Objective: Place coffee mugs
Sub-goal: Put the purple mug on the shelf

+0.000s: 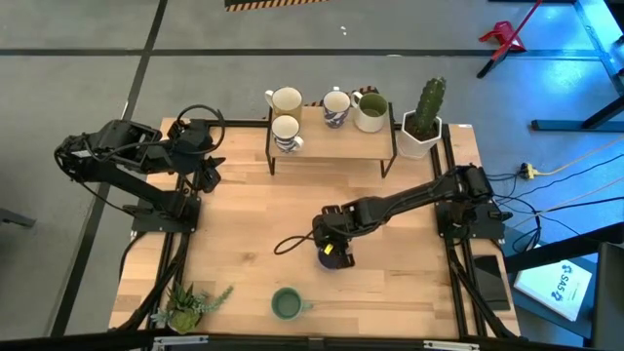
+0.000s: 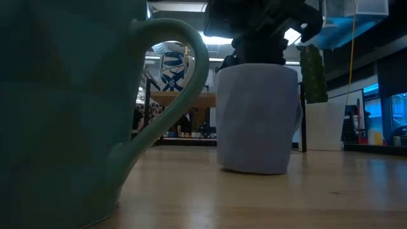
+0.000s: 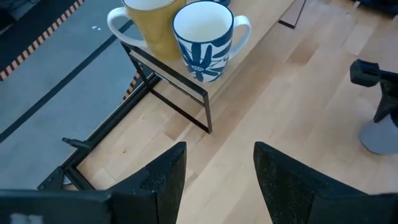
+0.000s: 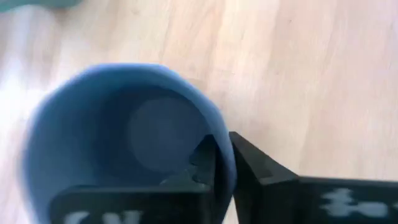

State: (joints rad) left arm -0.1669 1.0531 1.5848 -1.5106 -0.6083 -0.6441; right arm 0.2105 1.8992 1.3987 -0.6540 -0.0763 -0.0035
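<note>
The purple-blue mug (image 1: 331, 256) stands upright on its base mid-table (image 2: 257, 117), under my right gripper (image 1: 330, 246), which is shut on its rim (image 4: 222, 149). A green mug (image 1: 286, 304) stands on its base near the table's near edge and looms large in the low view (image 2: 63, 95). On the dark rack (image 1: 331, 146) at the far edge stand a yellow mug (image 1: 286, 99), an olive-green one and two whitish ones (image 1: 286, 135), (image 1: 336, 105), (image 1: 370, 110). My left gripper (image 3: 217, 155) is open and waits above the table's left side (image 1: 208, 174). My right gripper comes from above, pointing down, onto the purple-blue mug's wall at the rim (image 4: 208, 118). One finger (image 4: 202, 158) is inside the mug and the other (image 4: 249, 162) outside, pinching the wall between them. The mug stands upright with its base on the table (image 2: 254, 168).
A white pot with a cactus (image 1: 421, 122) stands right of the rack. A small green plant (image 1: 185, 304) lies at the near left corner. A black cable loop (image 1: 291, 243) hangs from my right gripper, left of the purple-blue mug.
</note>
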